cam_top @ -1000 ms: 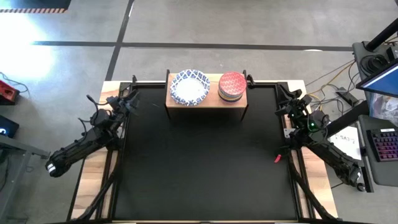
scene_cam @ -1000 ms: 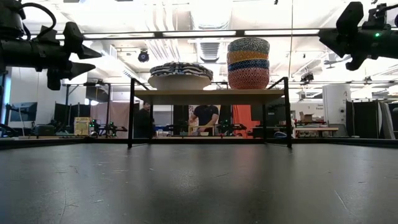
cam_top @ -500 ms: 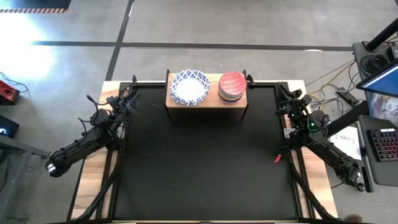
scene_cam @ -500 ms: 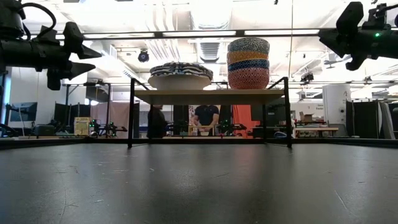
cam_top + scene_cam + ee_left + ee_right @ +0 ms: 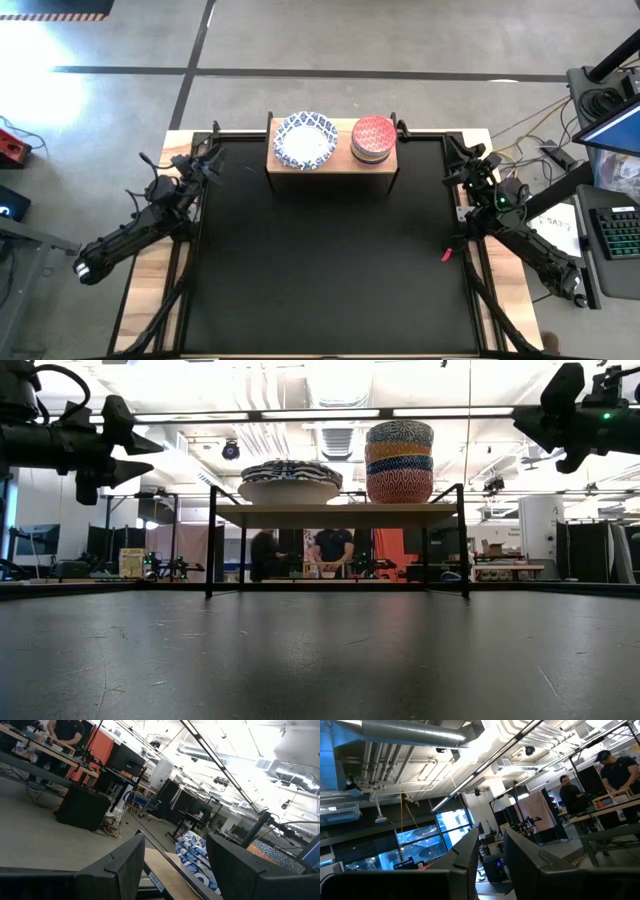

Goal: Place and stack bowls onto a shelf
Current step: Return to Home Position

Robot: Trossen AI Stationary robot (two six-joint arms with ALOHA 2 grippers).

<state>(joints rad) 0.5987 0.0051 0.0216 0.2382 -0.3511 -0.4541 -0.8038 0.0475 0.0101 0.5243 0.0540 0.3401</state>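
The left hand (image 5: 205, 160) is hovering off the shelf's (image 5: 340, 160) left end, well apart from it and raised to about the height of the bowls. Its fingers (image 5: 125, 865) are standing apart with nothing between them. The right hand (image 5: 462, 165) is hanging off the shelf's right end, about as far out. Its fingers (image 5: 467, 852) are showing a narrower gap and are also carrying nothing.

The wide white bowls (image 5: 306, 140) are sitting nested on the shelf's left half. The small coloured bowls (image 5: 373, 138) are standing in a taller pile on its right half, just beside the white ones. Every bowl in sight is resting on the shelf, and none is lying on the black mat (image 5: 320, 260) in front of it, so the stacking is looking complete.

The shelf's long side is running across from one hand towards the other. The left hand is therefore the nearer one to the white pile and the right hand to the coloured pile. Judging by this, both arms are needing only to stay still, clear of the shelf, with nothing lying in their way.
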